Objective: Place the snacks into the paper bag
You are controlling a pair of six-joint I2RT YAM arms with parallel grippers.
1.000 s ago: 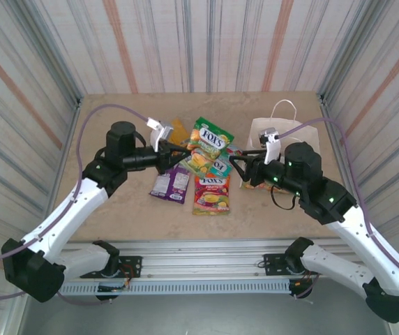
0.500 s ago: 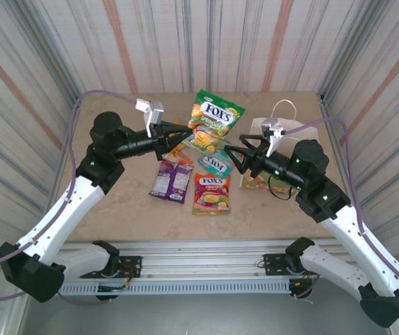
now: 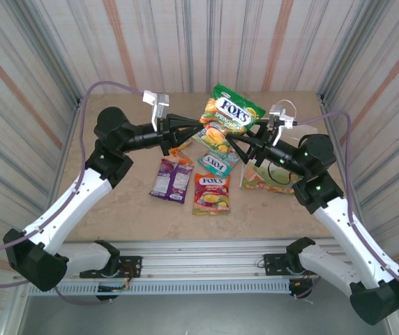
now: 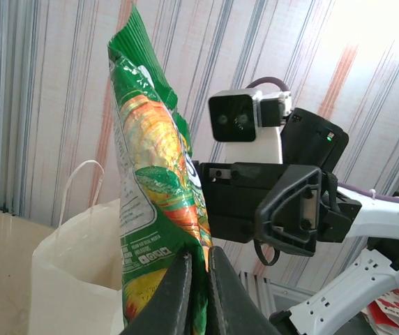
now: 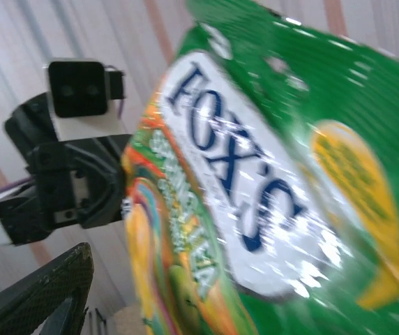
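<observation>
- My left pincer is pinched narrow on the left edge of the green sweet packet and holds it upright in the air above the table.
- My right pincer sits just beside that packet. Its jaws look spread in the top view, and I see no grip on the packet from that side.
- The paper bag stands at the right of the table, partly behind my right arm. My left wrist camera shows its white wall and a cord handle just beyond the packet.
- The purple packet, the red packet and the teal packet lie flat on the table, outside the bag.
- First risk: I hold only a thin strip of slick foil. A quick swing could let the packet slide out or fold over above my fingers.
- Second risk: my two arms are very close. If either shifts carelessly, the pincers may knock together or pinch the packet askew.
- Third risk: the packet is broad. Its corner could catch the bag's rim or the handle and tip the light bag.
- Fourth risk: if I let go short of the mouth, the packet would land back among the others.
</observation>
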